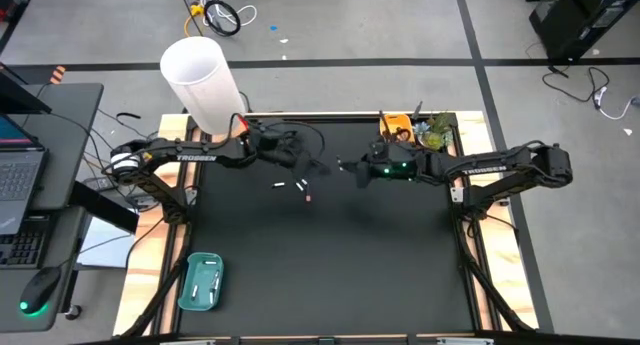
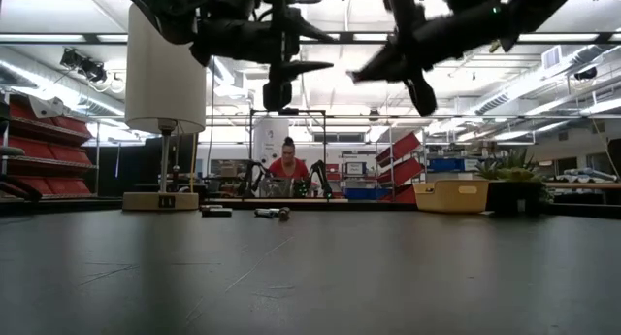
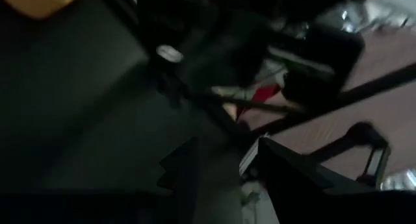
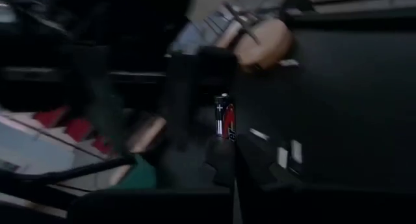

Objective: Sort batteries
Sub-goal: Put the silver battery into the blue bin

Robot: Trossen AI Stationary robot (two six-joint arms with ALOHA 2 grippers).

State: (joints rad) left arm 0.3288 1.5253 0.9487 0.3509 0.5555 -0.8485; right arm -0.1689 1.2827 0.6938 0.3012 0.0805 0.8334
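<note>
Three batteries (image 1: 290, 189) loose on black mat (image 1: 330, 275), mid-table; more white ones lie in teal tray (image 1: 200, 282) at near left corner, count unclear. Left gripper (image 1: 312, 165) raised just beyond loose trio, fingers parted, nothing held. Right gripper (image 1: 345, 168) alongside, fingers shut on dark red-ended battery (image 4: 225, 118), lifted off mat. Yellow tray (image 2: 452, 195) at far right edge. Person seated in workshop beyond table.

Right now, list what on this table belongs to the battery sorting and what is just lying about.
For the job:
- batteries loose on the mat
- teal tray, near left, holding a few
- yellow tray, far side
- battery near the right gripper

Just lying about:
- white lamp
- plant
- laptop
- mouse
</note>
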